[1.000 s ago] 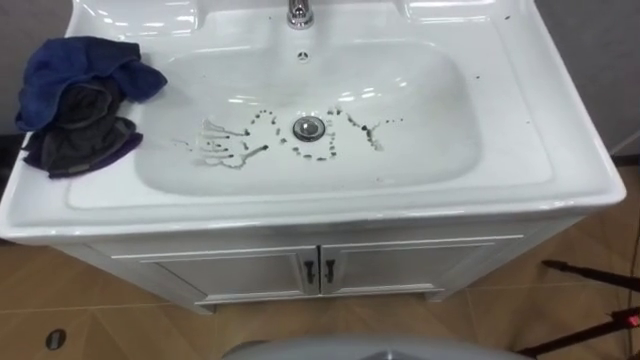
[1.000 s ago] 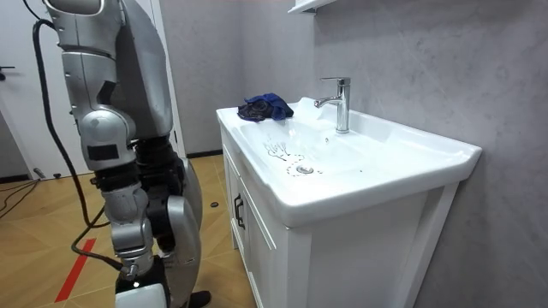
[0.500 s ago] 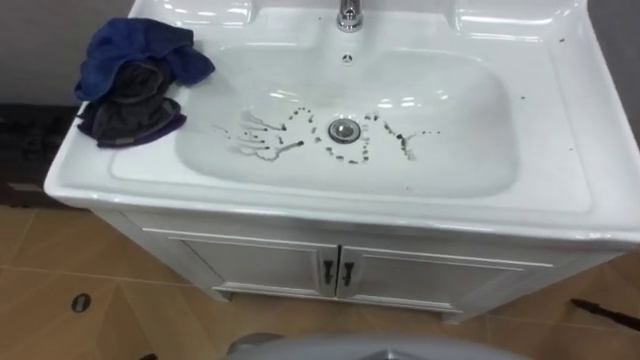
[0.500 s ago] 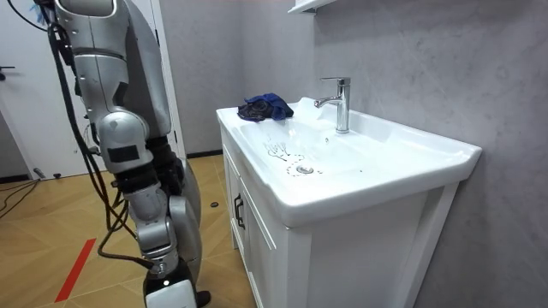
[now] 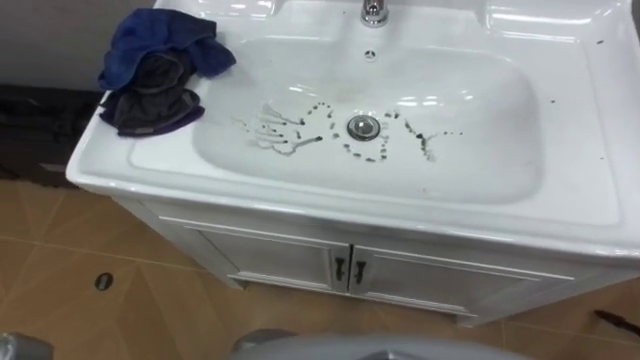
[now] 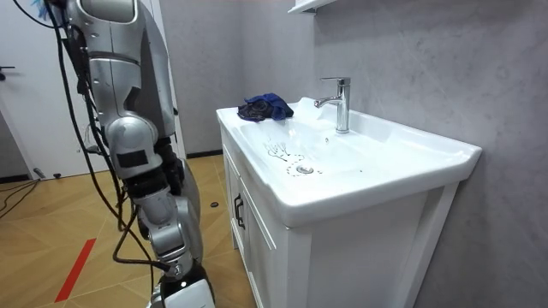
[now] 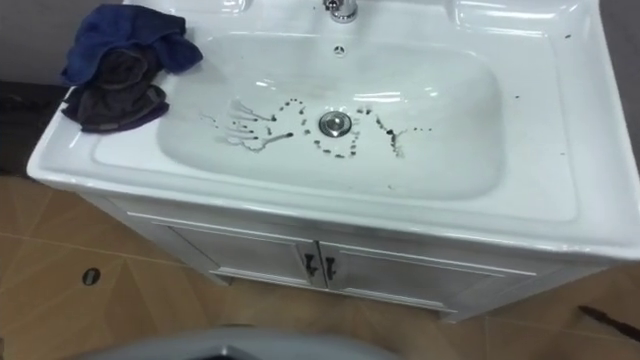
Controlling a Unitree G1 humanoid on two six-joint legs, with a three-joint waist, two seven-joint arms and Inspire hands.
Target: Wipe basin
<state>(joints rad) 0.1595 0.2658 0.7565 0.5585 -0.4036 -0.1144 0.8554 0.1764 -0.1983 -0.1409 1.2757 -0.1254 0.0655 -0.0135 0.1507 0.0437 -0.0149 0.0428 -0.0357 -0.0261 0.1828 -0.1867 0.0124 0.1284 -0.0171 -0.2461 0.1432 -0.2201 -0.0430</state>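
Grey-walled room, white vanity surface [image 5: 600,150] | basin [image 5: 480,130]: dark marks [image 5: 290,128] round drain [image 5: 364,126] | blue cloth [image 5: 160,60] heaped on left rim | right hand [image 6: 181,287] hangs low, grip cannot tell | advice: bunch cloth firmly, wipe drainward

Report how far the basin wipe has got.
Done: nothing visible. Dark marks ring the drain in the basin. In hand: cannot tell; the blue and dark cloth lies bunched on the rim's left rear corner, and the right hand hangs at the robot's side. Left: pick up the cloth and wipe the marks away.
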